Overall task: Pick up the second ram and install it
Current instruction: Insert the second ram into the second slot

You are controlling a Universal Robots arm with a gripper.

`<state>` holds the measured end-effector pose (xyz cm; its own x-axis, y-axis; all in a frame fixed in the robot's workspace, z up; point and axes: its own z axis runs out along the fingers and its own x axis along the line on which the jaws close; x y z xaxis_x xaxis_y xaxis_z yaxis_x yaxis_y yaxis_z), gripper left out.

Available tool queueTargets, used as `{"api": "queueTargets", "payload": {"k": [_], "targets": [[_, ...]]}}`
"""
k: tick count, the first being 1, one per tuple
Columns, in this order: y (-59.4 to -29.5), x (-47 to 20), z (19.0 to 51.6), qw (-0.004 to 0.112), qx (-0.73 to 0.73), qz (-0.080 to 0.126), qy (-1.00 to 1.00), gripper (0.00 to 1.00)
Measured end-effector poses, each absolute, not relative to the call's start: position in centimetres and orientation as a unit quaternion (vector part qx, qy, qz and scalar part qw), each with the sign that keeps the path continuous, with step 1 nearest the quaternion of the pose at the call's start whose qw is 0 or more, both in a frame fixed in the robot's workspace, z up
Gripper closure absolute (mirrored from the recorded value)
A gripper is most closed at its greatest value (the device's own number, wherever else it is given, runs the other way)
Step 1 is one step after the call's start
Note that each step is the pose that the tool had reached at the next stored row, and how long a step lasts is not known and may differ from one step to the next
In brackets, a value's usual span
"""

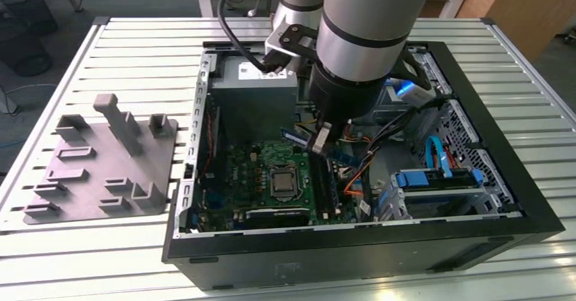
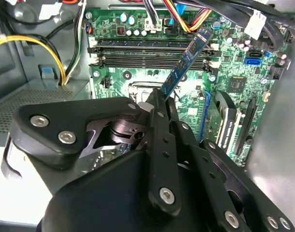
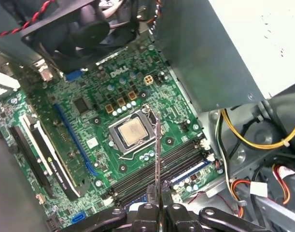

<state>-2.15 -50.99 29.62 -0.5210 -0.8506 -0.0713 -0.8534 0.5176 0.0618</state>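
The gripper point(image 2: 159, 102) has its two dark fingers pressed flat against the faces of the second ram point(image 2: 186, 60), pinching it near its middle so that the stick juts out free on both sides of the tips. In the first wrist view the same stick point(image 3: 158, 154) appears edge-on, as a thin line rising from between the fingers point(image 3: 148, 209). It hangs above the motherboard point(image 2: 234, 84), one end over the memory slots point(image 2: 147, 54), slanted across them rather than lined up, and it is not seated in any slot. Close by sits the processor socket point(image 3: 133, 133), and all of this lies inside the open computer case point(image 1: 360, 250), which stands on the slatted table point(image 1: 135, 38) next to the grey fixture point(image 1: 99, 166). The stick looks light and stiff but thin and easily damaged. A hold on the flat faces, clear of the contact edge, seems right, and even with the grip near the middle, any side load could twist it.
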Motion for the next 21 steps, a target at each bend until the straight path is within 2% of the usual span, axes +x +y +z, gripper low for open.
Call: {"api": "queueTargets", "payload": {"k": [21], "targets": [[-50.99,-2.15,29.61,0.021,-0.393,0.042,0.918,0.86]]}}
